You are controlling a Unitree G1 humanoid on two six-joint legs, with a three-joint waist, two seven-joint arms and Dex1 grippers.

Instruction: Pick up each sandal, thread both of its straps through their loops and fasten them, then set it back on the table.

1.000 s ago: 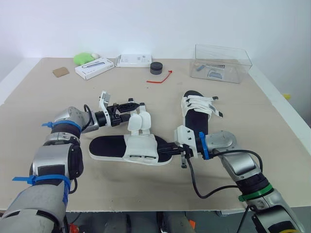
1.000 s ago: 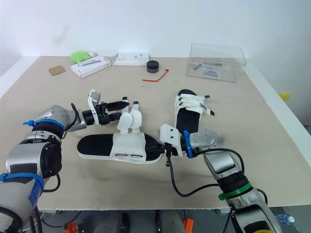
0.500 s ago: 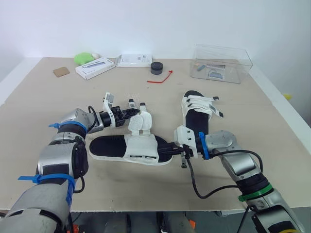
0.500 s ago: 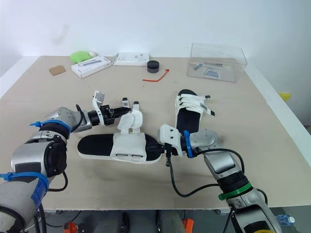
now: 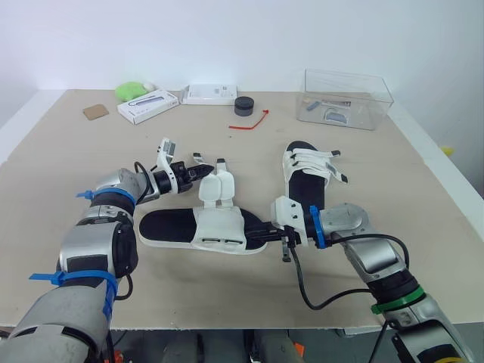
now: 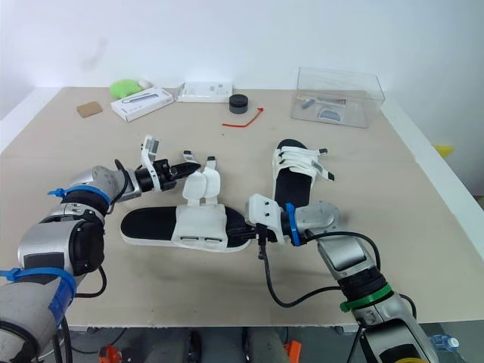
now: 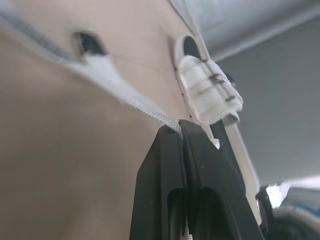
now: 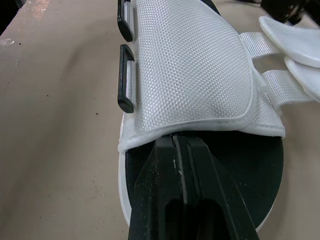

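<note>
A tan table (image 5: 60,151) with a pale rim stands against a plain white wall (image 5: 227,38). Along the table's far edge, from the robot's left to right, sit a brown card (image 5: 94,112), a green lump (image 5: 133,90), a white box (image 5: 147,106), a second white box (image 5: 209,94), a black puck (image 5: 243,106), a red tie (image 5: 252,122) and a clear box (image 5: 346,98).

Near the front centre a sandal (image 5: 170,227) lies sole down on the table. Its white upper (image 5: 219,229) is undone, with each strap (image 5: 217,189) folded back toward the far side. The left gripper (image 7: 181,125) reaches in from the robot's left. Its fingers are pressed tight together, and a strap's woven edge is pinched at their tips. The right gripper (image 8: 179,137) lies low over the black footbed at the sandal's right end. Its fingers are closed flat against each other, and their tips touch the rim of the upper. I cannot tell whether they hold anything.

A second sandal (image 5: 308,178) lies flat just to the right and a little farther back, with white bands crossing its front.
</note>
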